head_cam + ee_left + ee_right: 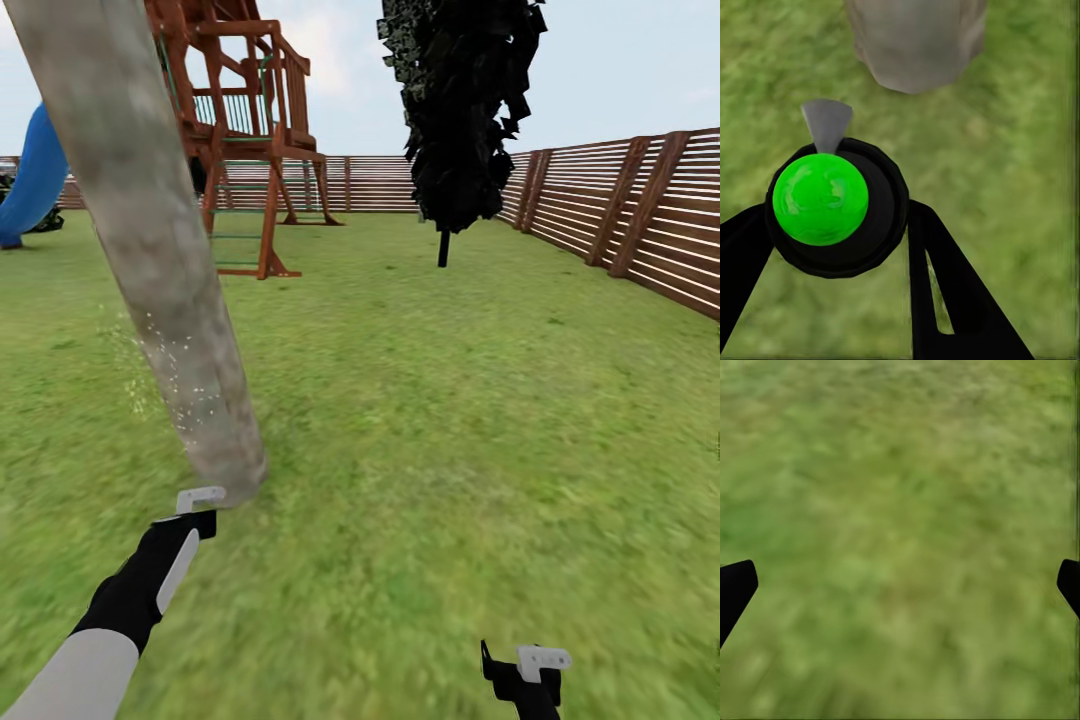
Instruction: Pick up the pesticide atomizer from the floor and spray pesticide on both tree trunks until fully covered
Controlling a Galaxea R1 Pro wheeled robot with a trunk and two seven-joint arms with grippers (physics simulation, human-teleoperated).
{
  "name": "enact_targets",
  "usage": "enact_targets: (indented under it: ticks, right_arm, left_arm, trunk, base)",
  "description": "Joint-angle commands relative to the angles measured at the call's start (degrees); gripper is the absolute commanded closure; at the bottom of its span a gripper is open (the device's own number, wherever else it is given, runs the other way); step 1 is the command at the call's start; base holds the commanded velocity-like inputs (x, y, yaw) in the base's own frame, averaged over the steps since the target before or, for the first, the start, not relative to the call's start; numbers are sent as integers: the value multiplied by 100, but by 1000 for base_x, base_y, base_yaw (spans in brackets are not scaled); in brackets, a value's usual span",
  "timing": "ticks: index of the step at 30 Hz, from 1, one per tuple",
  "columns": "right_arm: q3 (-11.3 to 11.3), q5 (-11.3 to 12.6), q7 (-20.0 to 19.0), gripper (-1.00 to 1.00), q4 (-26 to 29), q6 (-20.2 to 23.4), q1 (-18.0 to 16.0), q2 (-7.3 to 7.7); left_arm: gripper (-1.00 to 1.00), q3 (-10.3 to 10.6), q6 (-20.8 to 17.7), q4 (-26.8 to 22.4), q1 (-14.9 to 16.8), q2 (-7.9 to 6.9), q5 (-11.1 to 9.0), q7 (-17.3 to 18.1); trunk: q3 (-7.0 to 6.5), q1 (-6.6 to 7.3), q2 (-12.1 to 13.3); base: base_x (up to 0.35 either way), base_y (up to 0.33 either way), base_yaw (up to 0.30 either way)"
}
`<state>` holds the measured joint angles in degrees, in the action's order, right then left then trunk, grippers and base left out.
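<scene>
Clamped in my left gripper [840, 247] I have the pesticide atomizer [832, 202], its green top facing the wrist camera and its grey nozzle aimed at the tree trunk [150, 240] base, just beside it on the lawn [450, 420]. Pale droplets speckle the trunk's lower part. My right gripper [900, 585] hangs with fingers spread wide over bare grass.
</scene>
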<state>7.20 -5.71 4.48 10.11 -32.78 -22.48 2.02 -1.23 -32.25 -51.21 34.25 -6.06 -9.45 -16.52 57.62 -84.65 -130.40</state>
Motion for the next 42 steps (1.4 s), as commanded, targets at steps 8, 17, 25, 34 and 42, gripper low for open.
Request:
enact_targets:
  ticks: [8,17,25,34,42]
  right_arm:
    - [0,0,0,-100,0,0,2,-4]
    - [0,0,0,-100,0,0,0,-3]
    - [0,0,0,-100,0,0,1,0]
    - [0,0,0,-100,0,0,1,-6]
    - [0,0,0,-100,0,0,5,-9]
  left_arm:
    - [100,-8,4,102,2,0,10,-1]
    - [100,-9,6,102,2,0,10,-1]
    - [100,-9,8,115,2,0,5,-1]
    - [100,-9,8,120,1,33,4,-1]
    - [100,-9,8,120,2,35,5,-1]
  trunk:
    - [0,0,0]
    - [0,0,0]
    - [0,0,0]
    - [0,0,0]
    - [0,0,0]
  base:
    - [88,-274,213]
    - [136,-270,273]
    - [157,-265,38]
    - [153,-265,52]
    - [147,-265,260]
